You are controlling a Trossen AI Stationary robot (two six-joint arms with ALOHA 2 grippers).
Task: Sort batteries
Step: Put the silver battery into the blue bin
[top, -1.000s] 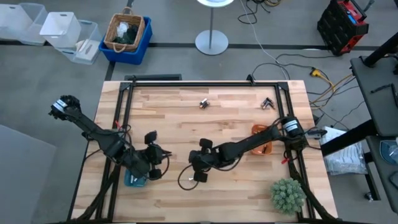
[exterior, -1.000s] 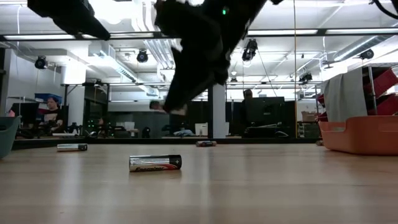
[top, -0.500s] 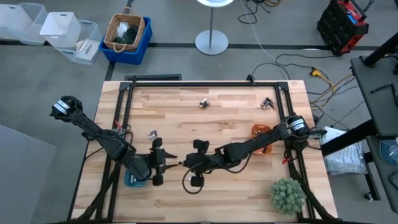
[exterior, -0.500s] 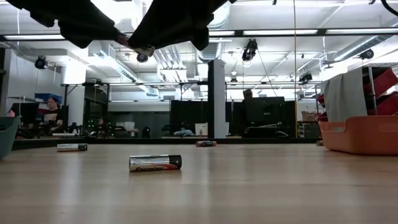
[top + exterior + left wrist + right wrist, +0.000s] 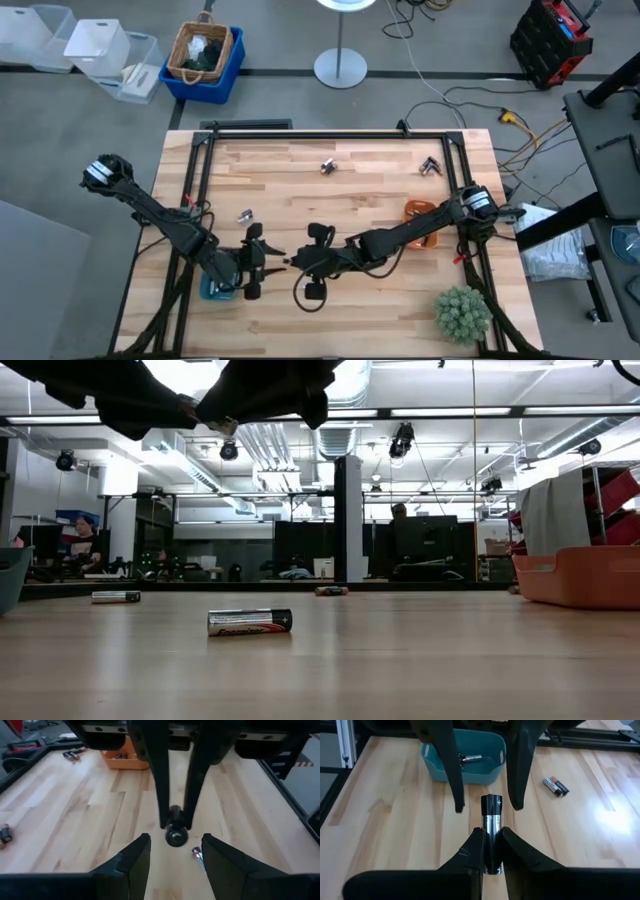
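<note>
Right gripper (image 5: 175, 822) gripping a battery (image 5: 176, 834) end-on between the left gripper's (image 5: 175, 855) spread fingers.
An orange tray (image 5: 122, 759) is sitting under the right arm, with loose batteries (image 5: 72, 753) lying beside it.

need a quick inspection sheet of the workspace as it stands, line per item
surface: wooden table in a black frame
job's things: one battery held by the right end effector; loose batteries at the far edge, one near the left arm, a pair beside the teal tray, which holds one; orange tray under the right arm
clutter: green plant at the near right corner
grippers: right end effector shut on the battery, facing the open left end effector
cables: loops off the right arm; floor cables
surroundings: blue bin with basket, lamp base
</note>
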